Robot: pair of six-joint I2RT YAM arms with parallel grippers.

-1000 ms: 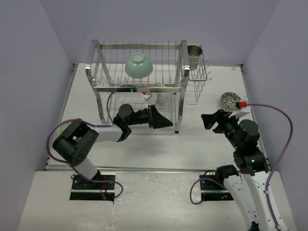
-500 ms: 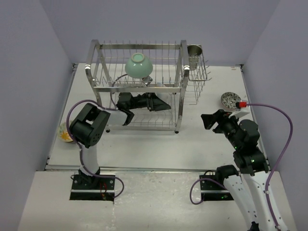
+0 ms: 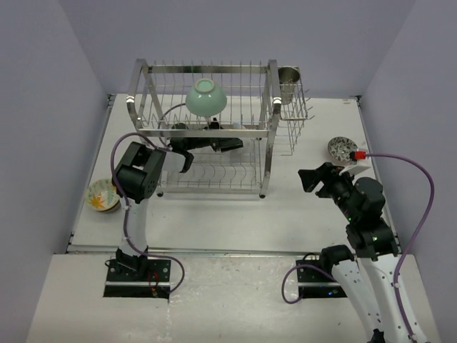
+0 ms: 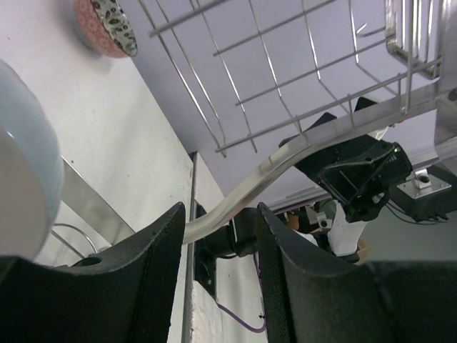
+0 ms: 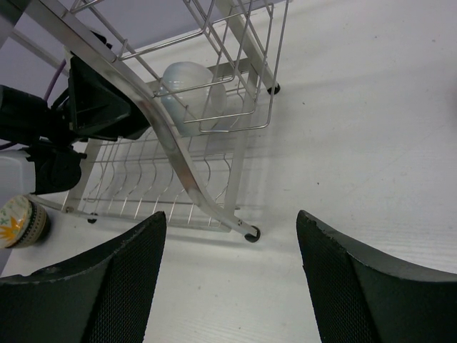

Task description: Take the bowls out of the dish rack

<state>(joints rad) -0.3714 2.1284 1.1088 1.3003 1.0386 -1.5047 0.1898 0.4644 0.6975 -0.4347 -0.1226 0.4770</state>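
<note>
The steel dish rack (image 3: pixel 265 107) stands at the back middle of the table. A mint-green bowl (image 3: pixel 206 96) sits upside down on its upper tier; a whitish dish on the lower tier shows in the right wrist view (image 5: pixel 193 96) and at the left edge of the left wrist view (image 4: pixel 21 179). My left gripper (image 3: pixel 228 145) (image 4: pixel 218 214) is open and empty, reaching into the rack under the upper tier, just below the mint bowl. A white bowl with yellow flowers (image 3: pixel 103 195) sits on the table at the left. A pinkish patterned bowl (image 3: pixel 342 148) (image 4: pixel 106 25) sits at the right. My right gripper (image 3: pixel 314 179) (image 5: pixel 230 218) is open and empty, right of the rack. No dark brown striped bowl is in view.
A steel cup (image 3: pixel 289 75) stands in the wire side basket (image 3: pixel 295 111) on the rack's right end. The rack's front right leg (image 5: pixel 250 234) stands just ahead of my right gripper. Purple walls close in the table at the left, back and right.
My left gripper has moved from the rack's lower front back into the rack under the mint bowl. The flowered bowl at the left has come into view. The right arm is still.
</note>
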